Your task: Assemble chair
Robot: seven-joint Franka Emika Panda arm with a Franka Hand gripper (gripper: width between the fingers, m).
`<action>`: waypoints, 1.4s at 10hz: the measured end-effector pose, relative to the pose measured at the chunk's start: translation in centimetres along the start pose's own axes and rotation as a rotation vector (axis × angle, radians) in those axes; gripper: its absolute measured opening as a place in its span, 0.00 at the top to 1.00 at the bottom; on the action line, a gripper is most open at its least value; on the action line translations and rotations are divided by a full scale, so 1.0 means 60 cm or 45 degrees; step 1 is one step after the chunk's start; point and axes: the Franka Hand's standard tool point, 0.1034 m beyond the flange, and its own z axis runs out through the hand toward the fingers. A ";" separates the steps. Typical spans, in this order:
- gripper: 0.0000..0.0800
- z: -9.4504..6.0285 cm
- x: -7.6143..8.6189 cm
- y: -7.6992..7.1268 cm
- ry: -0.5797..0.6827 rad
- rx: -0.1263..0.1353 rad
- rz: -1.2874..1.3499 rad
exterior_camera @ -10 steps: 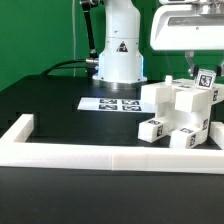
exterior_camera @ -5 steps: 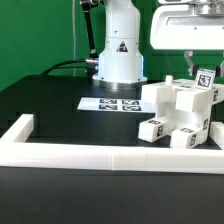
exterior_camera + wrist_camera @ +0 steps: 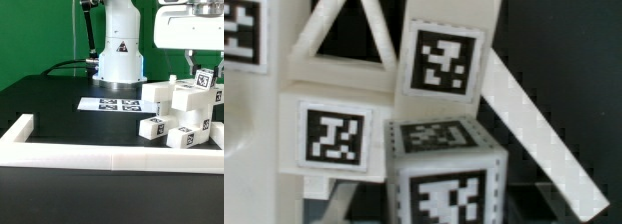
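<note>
The chair [image 3: 178,105] is a chunky white block structure standing at the exterior view's right, with tagged pieces low at its front [image 3: 152,127]. My gripper [image 3: 203,72] hangs over its upper right corner. It is shut on a small white tagged chair part [image 3: 206,81] that sits against the top of the structure. In the wrist view, tagged white faces of the chair [image 3: 335,135] fill the picture. One tagged block [image 3: 446,190] lies close in the middle, and my own fingers do not show clearly there.
The marker board [image 3: 112,103] lies flat on the black table in front of the arm's white base [image 3: 118,55]. A long white border rail [image 3: 100,160] runs along the near edge, and its corner [image 3: 20,128] turns back at the exterior view's left.
The gripper body has turned in place with the tagged part still in it. The chair has barely moved.
</note>
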 end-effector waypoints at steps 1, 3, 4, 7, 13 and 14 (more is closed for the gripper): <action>0.64 0.000 0.000 0.000 0.000 0.000 0.093; 0.64 0.000 -0.001 -0.001 0.000 0.000 0.172; 0.64 0.000 -0.001 0.000 0.000 0.000 0.171; 0.37 0.000 -0.001 -0.001 0.002 -0.001 0.068; 0.19 0.005 -0.010 -0.015 0.077 0.025 -0.651; 0.19 0.005 -0.008 -0.013 0.078 0.023 -0.725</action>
